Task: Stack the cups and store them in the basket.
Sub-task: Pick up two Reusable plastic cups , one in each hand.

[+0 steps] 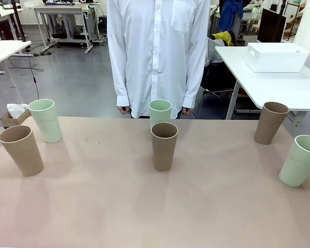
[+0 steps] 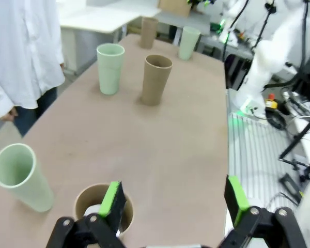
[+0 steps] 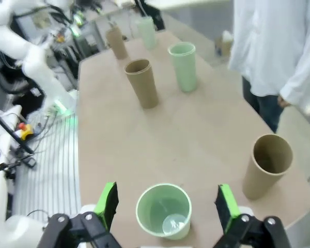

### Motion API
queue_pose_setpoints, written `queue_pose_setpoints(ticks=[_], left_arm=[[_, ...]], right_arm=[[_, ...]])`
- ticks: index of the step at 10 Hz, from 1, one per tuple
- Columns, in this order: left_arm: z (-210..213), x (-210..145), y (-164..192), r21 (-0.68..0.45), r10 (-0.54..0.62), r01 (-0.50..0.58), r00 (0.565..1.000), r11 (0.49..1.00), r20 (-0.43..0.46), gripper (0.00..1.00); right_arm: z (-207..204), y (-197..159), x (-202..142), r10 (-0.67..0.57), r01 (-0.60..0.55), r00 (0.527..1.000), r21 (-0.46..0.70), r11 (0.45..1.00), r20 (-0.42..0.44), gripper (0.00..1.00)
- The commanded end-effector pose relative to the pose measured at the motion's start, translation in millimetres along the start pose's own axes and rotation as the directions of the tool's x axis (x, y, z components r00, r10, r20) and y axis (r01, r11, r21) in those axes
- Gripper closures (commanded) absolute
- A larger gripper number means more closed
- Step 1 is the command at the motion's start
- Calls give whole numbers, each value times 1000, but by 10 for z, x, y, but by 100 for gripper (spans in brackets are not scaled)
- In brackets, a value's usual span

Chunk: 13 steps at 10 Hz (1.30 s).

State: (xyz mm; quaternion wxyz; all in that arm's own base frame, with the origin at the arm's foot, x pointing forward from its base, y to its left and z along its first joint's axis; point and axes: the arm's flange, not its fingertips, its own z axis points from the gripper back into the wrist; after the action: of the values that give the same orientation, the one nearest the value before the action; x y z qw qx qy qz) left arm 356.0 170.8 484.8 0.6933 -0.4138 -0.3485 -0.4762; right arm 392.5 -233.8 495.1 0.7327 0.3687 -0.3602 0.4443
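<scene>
Both grippers hang with jaws spread wide, holding nothing. The left gripper (image 2: 174, 200) sits off-centre over a brown cup (image 2: 101, 209) — one finger is above its mouth, so a straight drop could strike the rim and tip it into the neighbouring green cup (image 2: 18, 175). The right gripper (image 3: 167, 205) brackets another green cup (image 3: 163, 211) squarely. The basket (image 1: 276, 57) stands on a side table (image 1: 299, 89), well apart — a long carry could shake a loose stack free.
</scene>
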Motion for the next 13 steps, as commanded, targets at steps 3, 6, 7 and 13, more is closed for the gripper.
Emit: queue_pose_setpoints(ticks=[3, 6, 7, 13], left_arm=[[463, -613, 476, -75, -142, 155, 977, 985, 160, 0], [511, -1105, 684, -105, -165, 189, 965, 976, 202, 0], [429, -1066, 718, -128, -153, 186, 960, 974, 234, 0], [479, -1250, 762, -80, -123, 143, 969, 986, 214, 0]], right_arm=[[387, -663, -611, 74, -95, 985, 125, 988, 159, 0], [182, -853, -1129, 92, -129, 970, 154, 980, 224, 0], [120, -870, -1203, 113, -155, 958, 142, 978, 262, 0], [151, -796, -1181, 79, -111, 974, 143, 984, 210, 0]])
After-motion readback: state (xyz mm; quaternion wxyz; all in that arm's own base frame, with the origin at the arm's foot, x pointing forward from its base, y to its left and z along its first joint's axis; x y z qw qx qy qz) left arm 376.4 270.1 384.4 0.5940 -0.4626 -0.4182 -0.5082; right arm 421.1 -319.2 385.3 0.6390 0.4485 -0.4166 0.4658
